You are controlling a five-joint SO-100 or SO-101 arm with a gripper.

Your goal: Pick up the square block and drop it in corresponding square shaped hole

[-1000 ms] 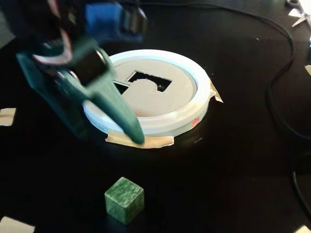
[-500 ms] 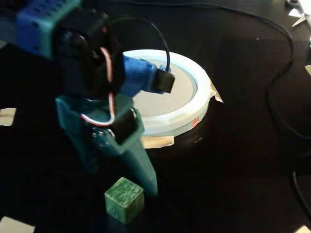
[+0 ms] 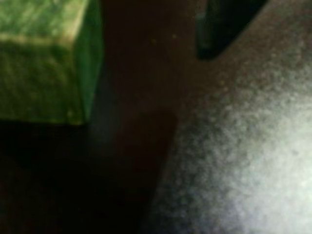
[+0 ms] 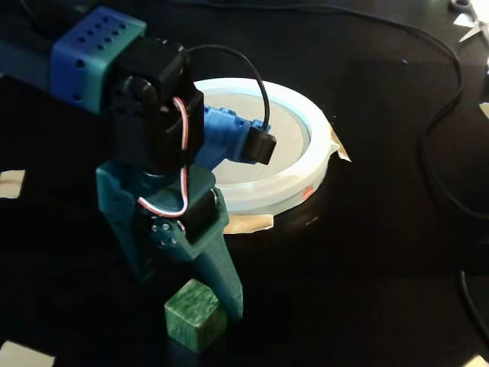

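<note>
A green square block (image 4: 195,314) sits on the black table near the front edge. My teal gripper (image 4: 187,294) is lowered to the table over it, jaws open. One finger (image 4: 226,284) stands just right of the block. The other finger (image 4: 131,248) is to its left and further back. In the wrist view the block (image 3: 44,58) fills the upper left. A dark fingertip (image 3: 214,39) shows at the upper right, with a wide dark gap between it and the block. I cannot tell if the block touches either finger. No square hole is visible.
A white round ring-shaped container (image 4: 309,172) with a grey middle lies behind the arm, partly hidden by it. Black cables (image 4: 439,145) run along the right side. Pale tape pieces (image 4: 11,183) lie on the table's left.
</note>
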